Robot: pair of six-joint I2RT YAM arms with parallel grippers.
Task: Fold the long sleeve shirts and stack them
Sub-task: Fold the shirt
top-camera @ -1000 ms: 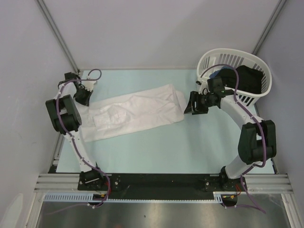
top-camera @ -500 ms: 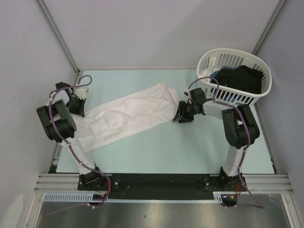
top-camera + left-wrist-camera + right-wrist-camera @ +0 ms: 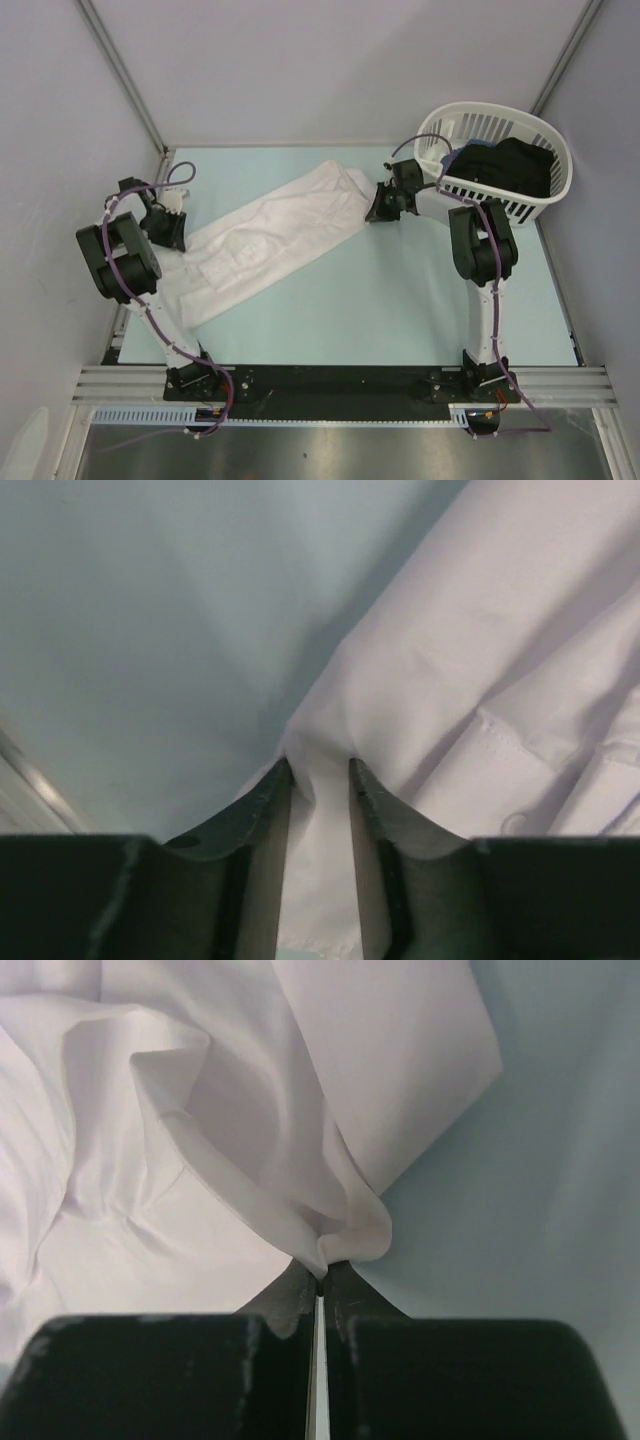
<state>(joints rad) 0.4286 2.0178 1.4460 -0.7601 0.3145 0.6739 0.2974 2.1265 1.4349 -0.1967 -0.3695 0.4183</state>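
One long sleeve shirt (image 3: 270, 225), plain white, lies stretched on a diagonal from the near left to the far middle of the pale table. My right gripper (image 3: 375, 208) is at its far right end, shut on a small fold of the hem (image 3: 345, 1235). In the right wrist view the cloth (image 3: 150, 1160) bunches up just ahead of the closed tips (image 3: 322, 1268). My left gripper (image 3: 172, 232) sits at the shirt's left end. Its jaws stand apart there, with a loose strip of white cloth (image 3: 480, 660) running between the left gripper's (image 3: 320, 765) fingers.
A white slatted basket (image 3: 490, 112) stands at the back right and holds dark clothes (image 3: 510, 165). It sits just right of my right gripper. A metal frame rail (image 3: 120, 320) runs along the table's left edge, close to the left arm.
The right gripper has shut on the shirt's end. The left gripper's jaws have parted.
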